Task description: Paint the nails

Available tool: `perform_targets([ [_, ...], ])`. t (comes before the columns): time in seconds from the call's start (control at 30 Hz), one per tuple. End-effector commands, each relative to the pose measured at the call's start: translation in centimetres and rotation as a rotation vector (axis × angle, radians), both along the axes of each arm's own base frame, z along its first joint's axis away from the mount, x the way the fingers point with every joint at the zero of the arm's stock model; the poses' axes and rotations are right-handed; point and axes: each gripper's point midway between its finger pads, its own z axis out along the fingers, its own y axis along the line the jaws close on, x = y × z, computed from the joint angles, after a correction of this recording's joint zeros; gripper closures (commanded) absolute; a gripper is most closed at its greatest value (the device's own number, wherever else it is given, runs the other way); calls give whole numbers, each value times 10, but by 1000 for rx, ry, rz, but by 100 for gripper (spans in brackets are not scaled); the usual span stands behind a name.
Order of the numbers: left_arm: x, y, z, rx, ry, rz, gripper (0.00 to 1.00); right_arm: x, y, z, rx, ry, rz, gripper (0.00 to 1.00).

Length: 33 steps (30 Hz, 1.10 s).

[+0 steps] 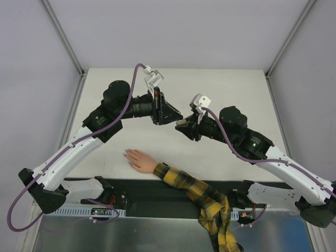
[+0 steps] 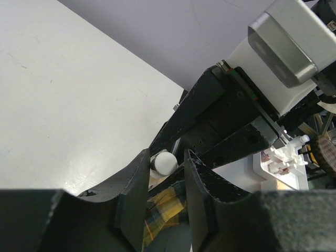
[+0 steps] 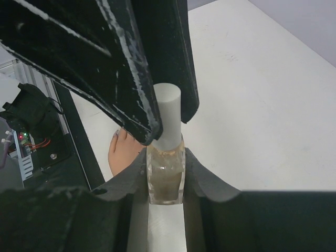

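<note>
nails (image 3: 116, 134) are sitting at the fingertips of the one small hand (image 1: 139, 160), which is lying flat on the table (image 1: 236, 89). it is below the left claw (image 1: 178, 116) and on its near side, well apart from it. several nails are showing, left of the claws' tips. the one plaid sleeve (image 1: 194, 191) is trailing off rightward from the hand. the left claw is straddling the single white cap (image 3: 167, 113), a finger on each side, probably to twist it off. whether it is pinching yet, i cannot tell. right against the left claw's tips, the right claw (image 3: 165, 184) is clamping the one polish bottle (image 3: 165, 173) by its body, likely steadying it for uncapping. two claws are meeting above the table, and painting is not yet starting.
</note>
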Motion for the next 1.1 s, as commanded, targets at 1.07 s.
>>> perform_targets([
  [1.07, 11, 14, 26, -14, -66, 106, 100, -2, 3, 26, 55, -51, 26, 100],
])
